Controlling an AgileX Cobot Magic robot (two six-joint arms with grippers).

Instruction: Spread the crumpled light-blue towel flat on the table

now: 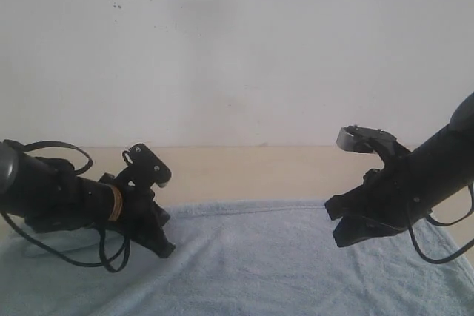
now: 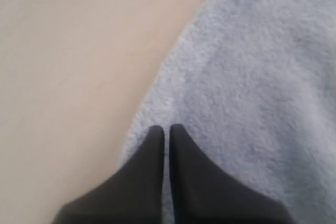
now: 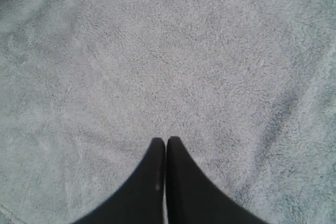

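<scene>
Lying on the table (image 1: 244, 172), the towel (image 1: 281, 264) covers the near part of the tabletop and looks mostly smoothed out, with only shallow ripples in its pile. Its far hem runs roughly parallel to the table's back edge, leaving a strip of bare table between that hem and the wall (image 1: 237, 49). Its visible long axis runs side to side along the table, though the near edge is out of view, so the full outline cannot be told.

The left gripper (image 1: 167, 249) is low over the table's left part, its jaws pressed together and holding nothing. In the left wrist view its tips (image 2: 166, 128) sit over the towel's (image 2: 252, 93) curved border, beside bare table (image 2: 68, 66).

The right gripper (image 1: 337, 226) is over the table's right part, jaws likewise together and empty. Its tips (image 3: 166, 140) point down at plain towel (image 3: 173, 51). Whether either gripper touches the cloth cannot be told.
</scene>
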